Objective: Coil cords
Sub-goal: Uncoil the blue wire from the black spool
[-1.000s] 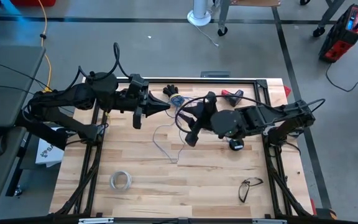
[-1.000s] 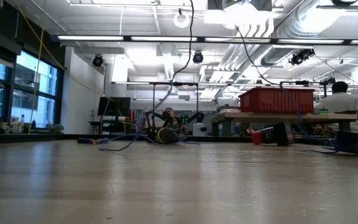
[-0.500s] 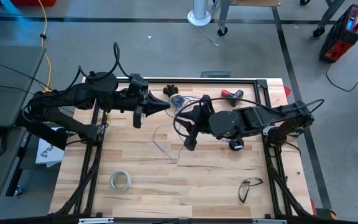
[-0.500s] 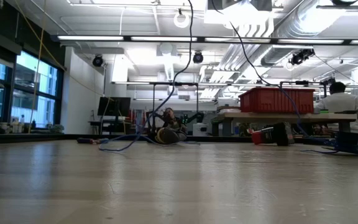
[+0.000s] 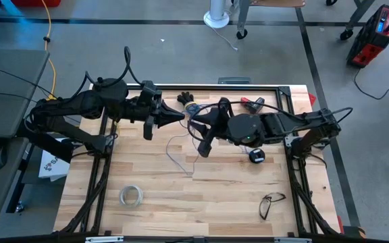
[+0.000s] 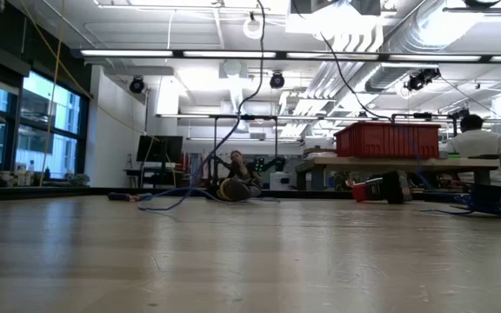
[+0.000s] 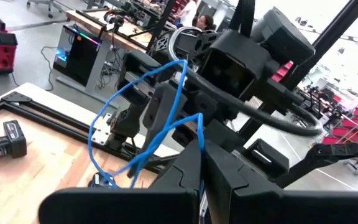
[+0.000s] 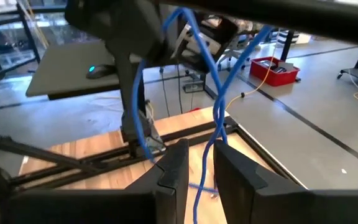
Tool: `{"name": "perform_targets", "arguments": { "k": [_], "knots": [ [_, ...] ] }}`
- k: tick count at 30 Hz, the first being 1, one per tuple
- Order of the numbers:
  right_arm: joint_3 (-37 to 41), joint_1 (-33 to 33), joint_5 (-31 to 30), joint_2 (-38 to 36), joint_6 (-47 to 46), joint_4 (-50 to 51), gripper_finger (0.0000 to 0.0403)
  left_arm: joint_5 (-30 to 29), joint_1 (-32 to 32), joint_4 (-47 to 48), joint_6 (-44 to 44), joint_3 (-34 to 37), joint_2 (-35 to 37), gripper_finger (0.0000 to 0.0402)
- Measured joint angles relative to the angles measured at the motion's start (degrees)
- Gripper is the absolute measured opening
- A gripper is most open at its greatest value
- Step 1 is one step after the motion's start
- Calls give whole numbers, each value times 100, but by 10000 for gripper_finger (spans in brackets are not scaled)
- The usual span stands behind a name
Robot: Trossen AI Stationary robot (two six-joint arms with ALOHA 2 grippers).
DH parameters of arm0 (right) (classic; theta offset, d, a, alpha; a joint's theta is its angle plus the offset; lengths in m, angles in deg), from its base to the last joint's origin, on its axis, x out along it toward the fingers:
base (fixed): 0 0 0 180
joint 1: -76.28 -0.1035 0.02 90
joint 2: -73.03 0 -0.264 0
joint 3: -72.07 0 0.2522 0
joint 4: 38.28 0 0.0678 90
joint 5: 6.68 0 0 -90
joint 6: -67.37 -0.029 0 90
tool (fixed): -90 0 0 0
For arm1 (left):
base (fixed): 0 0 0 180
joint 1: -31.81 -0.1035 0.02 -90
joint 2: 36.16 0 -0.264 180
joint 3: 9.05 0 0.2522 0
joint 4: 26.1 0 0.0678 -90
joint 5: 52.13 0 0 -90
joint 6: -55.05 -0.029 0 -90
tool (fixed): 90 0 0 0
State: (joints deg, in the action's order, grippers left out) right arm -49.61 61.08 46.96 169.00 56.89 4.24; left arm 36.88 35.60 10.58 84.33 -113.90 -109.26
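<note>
fingers: left gripper (image 5: 181, 115) clenched on the wire (image 5: 174, 150); right gripper (image 5: 196, 119) narrowed around a strand, firm hold unclear.
wire: blue loops hang between the grippers near the bench's far edge; a tail trails toward mid-bench.
change: right arm has slid toward the left one, fingers drawing in; a new loop looks underway.
hidden: spool not made out; arms cover the loops from above.
</note>
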Motion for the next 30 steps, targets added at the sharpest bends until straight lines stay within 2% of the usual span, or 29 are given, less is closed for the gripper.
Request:
{"name": "perform_targets", "arguments": {
  "k": [6,13,16,18,24,30],
  "knots": [
    [0,131,300,194,-163,-26,66,0,0,0,-22,0,0,0],
    [0,210,-34,242,-256,-35,65,-7,0,0,-88,0,0,0],
    [0,197,-55,208,-100,-114,33,-5,-2,65,-101,0,0,0],
    [0,102,-76,105,34,-155,9,-44,-20,272,-168,0,5,0],
    [0,-159,-116,-486,-221,-172,2,-488,-207,1311,-464,0,85,0],
    [24,-159,386,-990,-695,-332,1,-506,-403,1332,-880,-22,36,0]
  ]
}}
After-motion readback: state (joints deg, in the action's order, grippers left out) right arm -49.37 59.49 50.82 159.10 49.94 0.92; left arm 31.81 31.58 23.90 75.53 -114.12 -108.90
